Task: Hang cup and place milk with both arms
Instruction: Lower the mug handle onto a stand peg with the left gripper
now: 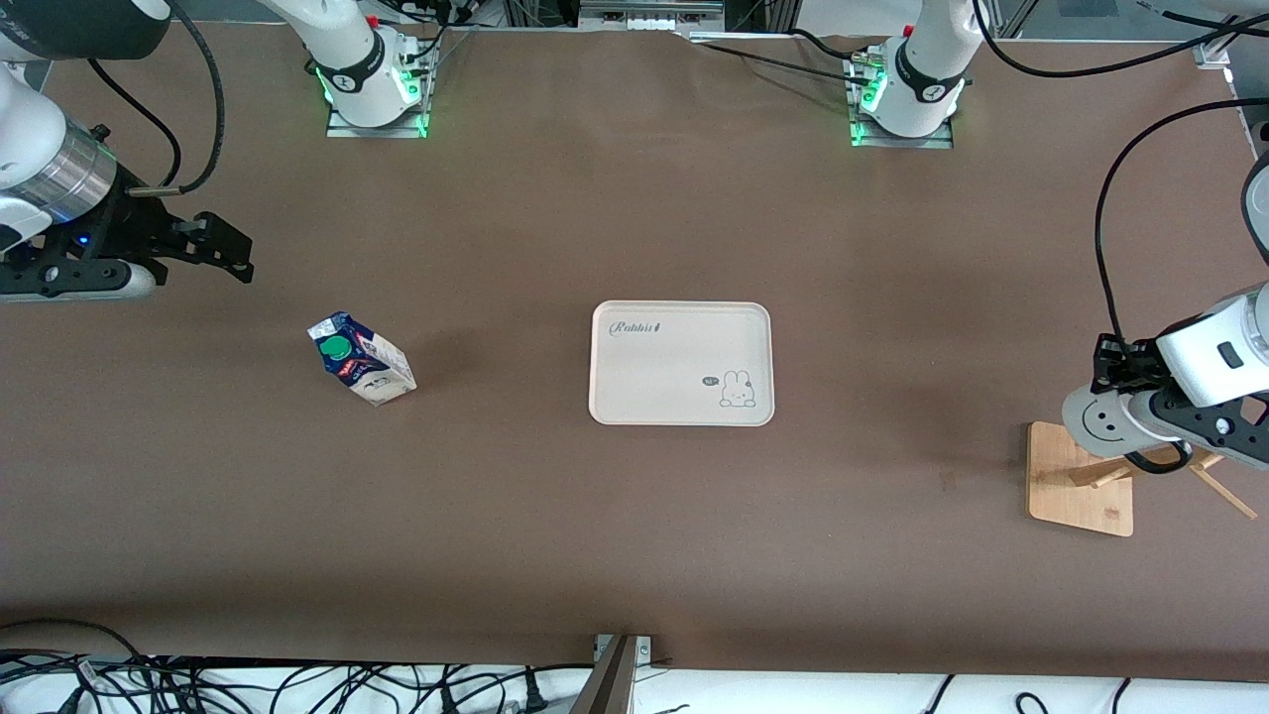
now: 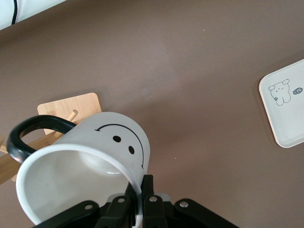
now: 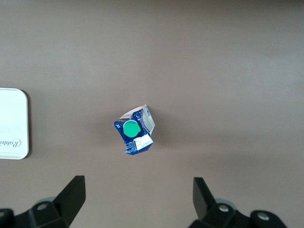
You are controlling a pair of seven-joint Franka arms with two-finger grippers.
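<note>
Brown table: left tool (image 2: 139, 202) clamps the cup (image 2: 85, 166) over the wooden rack (image 1: 1086, 481); right tool (image 3: 137, 202) gapes above the milk (image 3: 134, 129).

A robotics lab: two white arms (image 1: 367, 69) are bolted on metal plates with green lights to a brown-covered bench (image 1: 634, 516), black cables (image 1: 198, 684) tangle along its edge, and aluminium framing (image 1: 649, 10) stands by the bases.
</note>
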